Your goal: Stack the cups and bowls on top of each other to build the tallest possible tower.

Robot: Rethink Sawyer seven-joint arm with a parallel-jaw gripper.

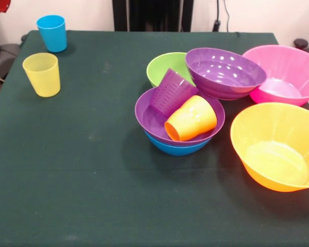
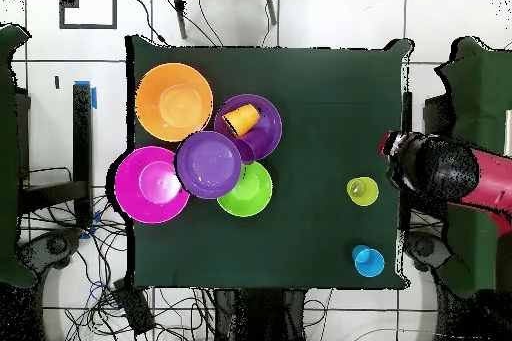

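Observation:
A purple bowl [image 1: 153, 121] sits nested in a blue bowl [image 1: 177, 148] near the table's middle. A purple cup [image 1: 172, 92] and an orange cup [image 1: 191, 118] lie tilted inside it. A second purple bowl [image 1: 224, 72] leans tilted over the green bowl [image 1: 165, 66] and against the pink bowl [image 1: 286, 74]. The orange bowl [image 1: 278, 144] stands alone. A yellow cup [image 1: 42, 74] and a blue cup [image 1: 52, 33] stand upright, apart from the bowls. My gripper [image 2: 392, 145] is drawn back beside the table's edge, near the yellow cup [image 2: 362, 191] in the overhead view.
The red and black arm [image 2: 450, 172] lies off the table's side in the overhead view. The dark green cloth [image 1: 82, 170] covers the table. Cables lie on the floor around it.

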